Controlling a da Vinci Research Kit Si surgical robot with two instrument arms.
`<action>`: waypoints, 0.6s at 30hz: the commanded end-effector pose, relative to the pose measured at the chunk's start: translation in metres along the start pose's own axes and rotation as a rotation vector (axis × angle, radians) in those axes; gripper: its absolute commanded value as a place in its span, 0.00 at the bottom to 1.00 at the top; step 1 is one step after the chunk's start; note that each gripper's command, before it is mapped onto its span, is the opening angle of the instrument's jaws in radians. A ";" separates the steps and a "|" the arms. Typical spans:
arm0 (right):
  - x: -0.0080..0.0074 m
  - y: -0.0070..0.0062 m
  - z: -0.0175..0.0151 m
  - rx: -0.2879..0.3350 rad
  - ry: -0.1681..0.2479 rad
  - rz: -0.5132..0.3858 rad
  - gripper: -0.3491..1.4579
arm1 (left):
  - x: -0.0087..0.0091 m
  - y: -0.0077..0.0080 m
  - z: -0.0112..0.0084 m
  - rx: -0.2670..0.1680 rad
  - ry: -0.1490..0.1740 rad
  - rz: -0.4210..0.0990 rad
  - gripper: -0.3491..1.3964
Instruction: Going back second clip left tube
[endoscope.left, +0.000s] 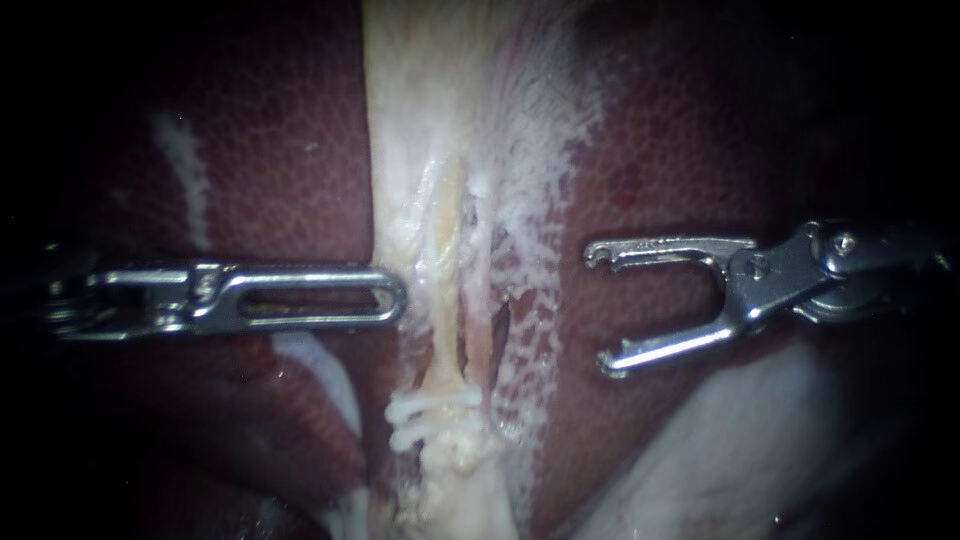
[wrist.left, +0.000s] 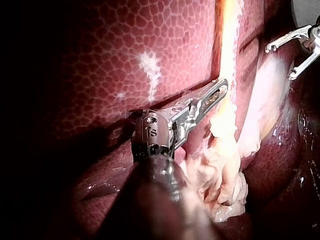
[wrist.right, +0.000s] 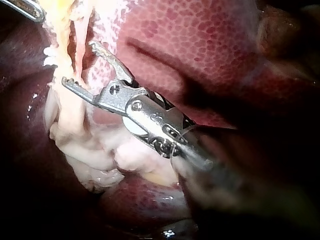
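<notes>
The liver (endoscope.left: 280, 140), dark red and mottled, fills both sides of the endoscope view. A pale band of tissue (endoscope.left: 420, 100) runs down its middle. Within this band lie two strands side by side: the yellowish left tube (endoscope.left: 446, 290) and the pinker right tube (endoscope.left: 482, 260). The left instrument (endoscope.left: 390, 295) lies level over the liver, its jaws closed together and holding nothing, with the tip against the band's left edge. The right instrument (endoscope.left: 598, 308) hangs over the liver just right of the band, its jaws spread wide and empty. The white clips (endoscope.left: 432, 405) sit across the left tube low down, below both instruments and apart from both
</notes>
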 end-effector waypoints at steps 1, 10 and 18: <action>0.0000 0.0000 0.0000 0.001 0.000 0.000 0.53 | 0.0000 0.0000 0.0001 -0.001 0.001 0.000 0.00; 0.0001 -0.0001 0.0000 0.001 0.000 0.000 0.53 | 0.0001 -0.0001 0.0003 0.003 0.003 0.001 0.00; 0.0001 -0.0001 0.0000 0.001 0.000 0.000 0.52 | 0.0001 -0.0002 0.0003 0.003 0.003 0.001 0.00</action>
